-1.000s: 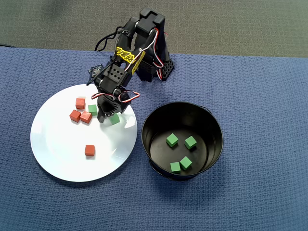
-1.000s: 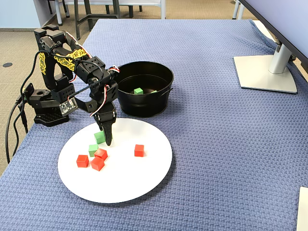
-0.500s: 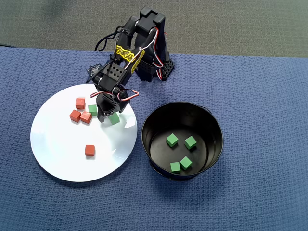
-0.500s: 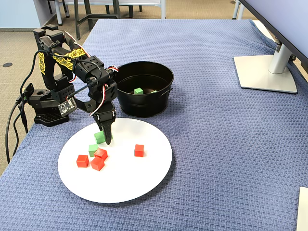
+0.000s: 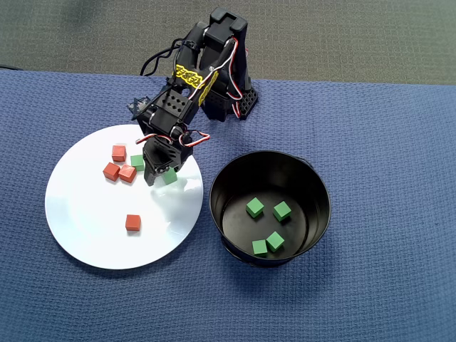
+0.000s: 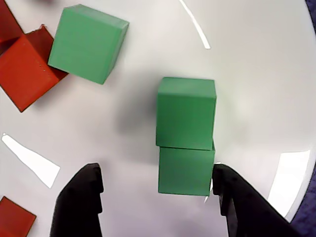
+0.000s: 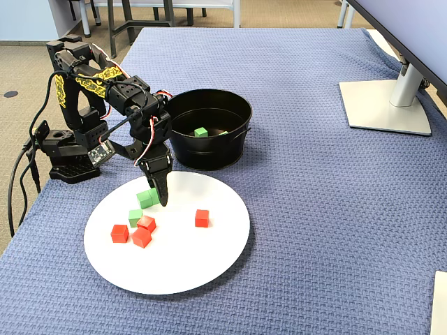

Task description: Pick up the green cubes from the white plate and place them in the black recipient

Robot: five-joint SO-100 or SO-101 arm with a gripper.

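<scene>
Near the centre of the wrist view, a green cube (image 6: 185, 112) on the white plate (image 6: 256, 74) is straddled by the gripper (image 6: 155, 185), spread open for grasping.

The gripper (image 5: 162, 177) has swung a touch toward the right of the overhead frame, closer to the black recipient (image 5: 313, 187). The green cube (image 7: 147, 197) by its tip has slid a little rightward in the fixed view.
</scene>
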